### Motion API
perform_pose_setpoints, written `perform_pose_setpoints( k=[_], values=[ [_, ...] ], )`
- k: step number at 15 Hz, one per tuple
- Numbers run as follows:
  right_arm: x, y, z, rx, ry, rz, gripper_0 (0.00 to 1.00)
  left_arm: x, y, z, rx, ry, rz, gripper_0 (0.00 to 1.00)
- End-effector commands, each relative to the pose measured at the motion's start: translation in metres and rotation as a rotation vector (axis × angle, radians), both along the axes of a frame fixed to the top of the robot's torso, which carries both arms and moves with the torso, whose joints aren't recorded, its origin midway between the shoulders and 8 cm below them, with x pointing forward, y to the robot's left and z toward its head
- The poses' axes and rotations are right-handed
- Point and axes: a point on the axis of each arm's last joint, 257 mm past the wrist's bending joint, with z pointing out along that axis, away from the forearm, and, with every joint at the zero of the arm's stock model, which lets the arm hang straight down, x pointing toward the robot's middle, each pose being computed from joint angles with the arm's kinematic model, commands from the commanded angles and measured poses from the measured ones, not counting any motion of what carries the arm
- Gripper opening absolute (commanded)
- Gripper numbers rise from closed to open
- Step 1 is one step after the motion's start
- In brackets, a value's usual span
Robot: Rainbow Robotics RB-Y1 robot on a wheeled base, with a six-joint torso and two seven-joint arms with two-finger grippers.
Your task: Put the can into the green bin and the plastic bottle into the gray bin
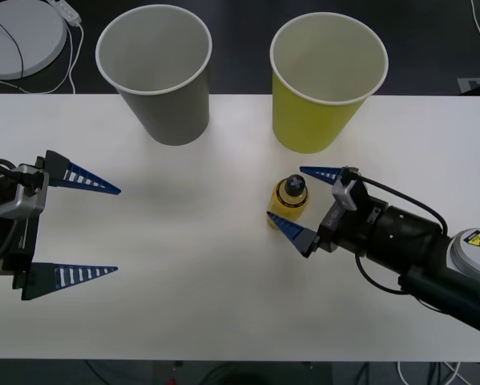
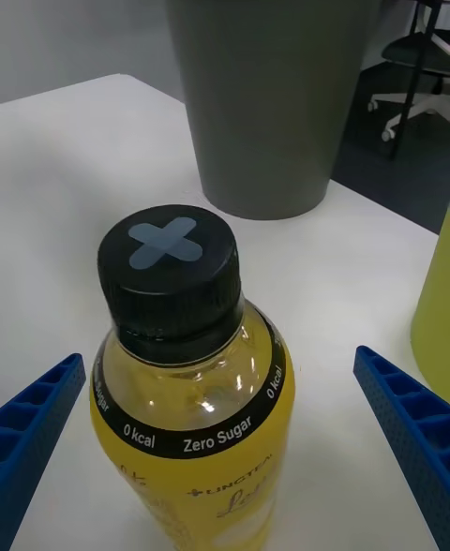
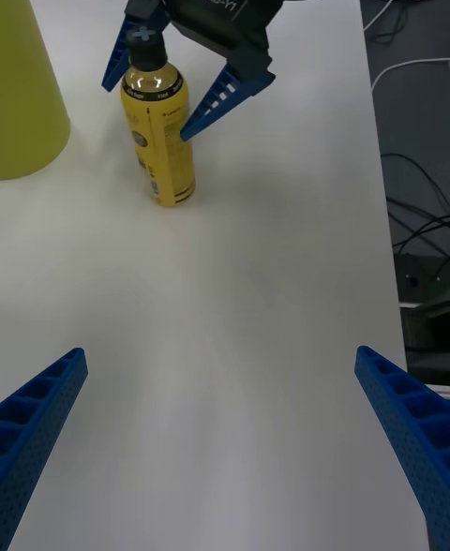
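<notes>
Right end effector (image 1: 306,202) has its fingers spread wide on either side of your plastic bottle (image 1: 289,200), upright on the tabletop (image 1: 207,265) just near of the green bin (image 1: 324,88), set for the pinch; left end effector (image 1: 95,231) waits wide open at far left.

Both arms end in long, tapered blue fingers, ribbed like little ladders and set in black bases. The right gripper (image 1: 304,202) sits on a chunky black cylindrical wrist with a small silver-grey block on top, black cables looping alongside, and a pale grey joint cap bearing a yellow warning triangle. White "RB-Y1" lettering marks its black housing. The left gripper (image 1: 83,230) has a black frame, grey bracket and black cables.
</notes>
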Motion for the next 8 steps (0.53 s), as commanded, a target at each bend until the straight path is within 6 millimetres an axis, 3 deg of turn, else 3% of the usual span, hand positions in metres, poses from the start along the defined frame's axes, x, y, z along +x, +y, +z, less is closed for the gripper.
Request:
perform_pose_setpoints(
  k=[1,8],
  values=[
    [0.0047,0.0039,-0.0027,0.000,0.003,0.002,1.00,0.0000,0.0000,0.0000,0.000,0.000,0.000,1.00],
    [-0.0039,0.0132,-0.0031,0.001,0.005,0.044,1.00,0.0000,0.0000,0.0000,0.000,0.000,0.000,1.00]
  ],
)
